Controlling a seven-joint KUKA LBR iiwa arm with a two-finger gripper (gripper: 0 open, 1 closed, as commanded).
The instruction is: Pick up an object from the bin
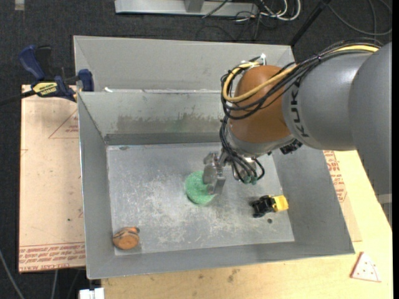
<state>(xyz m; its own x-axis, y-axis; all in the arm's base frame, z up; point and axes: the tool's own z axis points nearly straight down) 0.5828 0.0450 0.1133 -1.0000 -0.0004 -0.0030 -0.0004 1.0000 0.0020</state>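
The gripper is hanging in the grey bin over the right edge of a flat, round, pale green thing lying mid-floor, covering part of it, and I am failing to tell whether it is spread or pinching.

The claw hangs over a green lump.

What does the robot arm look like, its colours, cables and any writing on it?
A thick, rounded silver-grey arm with dark KUKA lettering. Its wrist wears a smooth orange-brown domed cover, looped by yellow and black cables. Below hangs a small grey metal gripper.
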